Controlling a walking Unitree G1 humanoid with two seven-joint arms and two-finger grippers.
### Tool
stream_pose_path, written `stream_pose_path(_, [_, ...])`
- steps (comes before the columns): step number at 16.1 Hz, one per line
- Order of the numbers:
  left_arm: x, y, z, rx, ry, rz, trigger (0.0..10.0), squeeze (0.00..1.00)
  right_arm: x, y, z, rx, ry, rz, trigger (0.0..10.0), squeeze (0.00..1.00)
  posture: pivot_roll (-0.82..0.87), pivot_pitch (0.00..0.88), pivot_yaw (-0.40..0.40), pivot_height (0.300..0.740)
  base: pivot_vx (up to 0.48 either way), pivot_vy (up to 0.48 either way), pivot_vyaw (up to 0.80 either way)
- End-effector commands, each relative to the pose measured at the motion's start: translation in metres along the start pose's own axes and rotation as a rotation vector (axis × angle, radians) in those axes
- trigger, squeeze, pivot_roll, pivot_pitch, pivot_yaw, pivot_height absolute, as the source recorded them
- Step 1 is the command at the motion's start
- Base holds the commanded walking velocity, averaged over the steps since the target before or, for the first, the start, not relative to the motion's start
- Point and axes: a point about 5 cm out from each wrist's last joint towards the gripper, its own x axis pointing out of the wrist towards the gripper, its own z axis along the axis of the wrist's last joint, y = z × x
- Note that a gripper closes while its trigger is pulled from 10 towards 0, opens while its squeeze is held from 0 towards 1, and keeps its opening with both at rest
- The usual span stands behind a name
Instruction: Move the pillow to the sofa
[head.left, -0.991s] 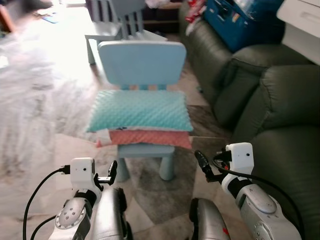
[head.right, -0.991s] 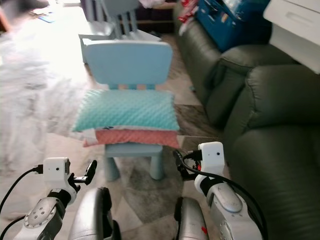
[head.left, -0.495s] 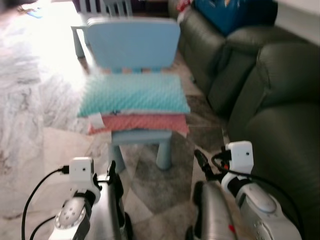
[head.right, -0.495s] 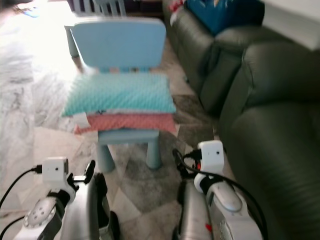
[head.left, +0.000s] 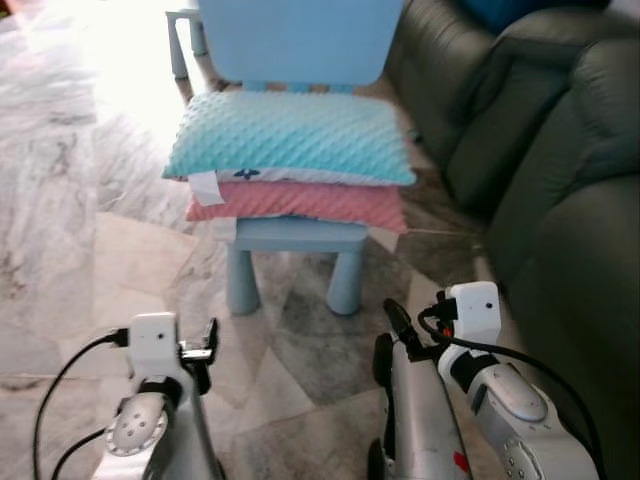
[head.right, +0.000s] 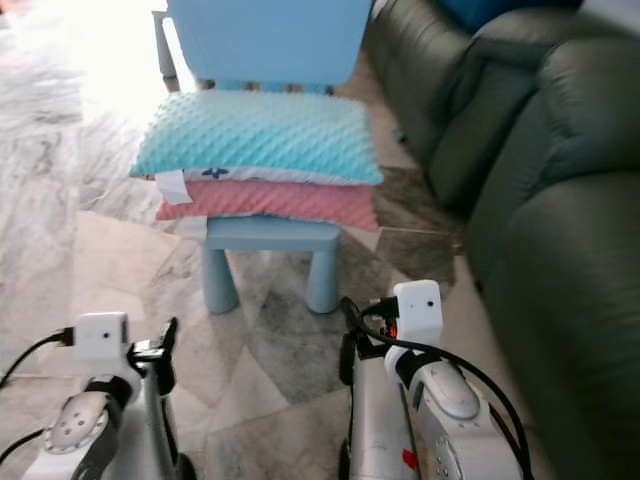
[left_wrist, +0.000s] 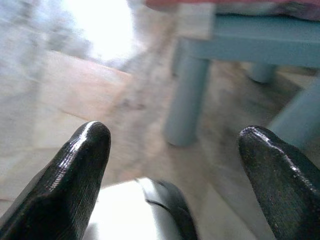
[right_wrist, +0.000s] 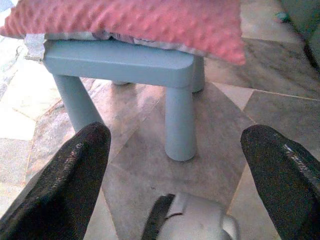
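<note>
Two pillows, teal pillow (head.left: 290, 138) atop pink pillow (head.left: 300, 203), rest on one blue chair (head.left: 290, 235); left claw (left_wrist: 175, 150) and right claw (right_wrist: 175, 150) gape wide, empty.

Teal pillow (head.left: 290, 136) bumpy plush cloth; chair (head.left: 292, 235) smooth matt plastic; sofa (head.left: 560, 190) leather-like.

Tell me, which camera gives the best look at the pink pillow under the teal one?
The right wrist view: the pink pillow is close and sharp, its bumpy fabric overhanging the blue chair seat. The two eye views show it only as a thin band squeezed beneath the teal pillow. The left wrist view catches just a blurred pink sliver at its edge.
</note>
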Motion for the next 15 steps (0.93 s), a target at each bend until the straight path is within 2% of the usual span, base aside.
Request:
stream_pose_path(1, [0.001, 0.003, 0.005, 0.012, -0.033, 0.017, 10.0, 0.00, 0.002, -0.004, 0.005, -0.013, -0.022, -0.010, 10.0, 0.00, -0.10, 0.160, -0.033, 0.346, 0.000, 0.000, 0.00])
stream_pose_path(3, [0.006, 0.004, 0.015, 0.020, -0.076, 0.016, 10.0, 0.00, 0.006, -0.006, 0.010, -0.019, -0.041, -0.010, 10.0, 0.00, -0.10, 0.155, -0.031, 0.346, 0.000, 0.000, 0.00])
stream_pose_path(6, [0.027, 0.015, 0.047, 0.015, -0.197, 0.042, 10.0, 0.00, 0.020, -0.006, 0.039, -0.081, -0.155, 0.003, 10.0, 0.00, -0.10, 0.131, -0.025, 0.346, 0.000, 0.000, 0.00])
stream_pose_path(7, [0.030, 0.017, 0.051, 0.009, -0.206, 0.048, 10.0, 0.00, 0.021, -0.006, 0.043, -0.082, -0.170, 0.005, 10.0, 0.00, -0.10, 0.130, -0.024, 0.346, 0.000, 0.000, 0.00])
stream_pose_path(10, [0.052, 0.030, 0.077, -0.014, -0.283, 0.087, 10.0, 0.00, 0.036, -0.009, 0.076, -0.112, -0.272, 0.016, 10.0, 0.00, -0.11, 0.129, -0.018, 0.346, 0.000, 0.000, 0.00])
stream_pose_path(12, [0.073, 0.035, 0.100, -0.078, -0.329, 0.109, 10.0, 0.00, 0.049, -0.009, 0.105, -0.113, -0.350, 0.034, 10.0, 0.00, -0.11, 0.146, -0.019, 0.346, 0.000, 0.000, 0.00])
stream_pose_path(15, [0.094, 0.029, 0.135, -0.146, -0.394, 0.092, 10.0, 0.00, 0.063, -0.008, 0.124, -0.118, -0.394, 0.054, 10.0, 0.00, -0.11, 0.172, -0.024, 0.346, 0.000, 0.000, 0.00])
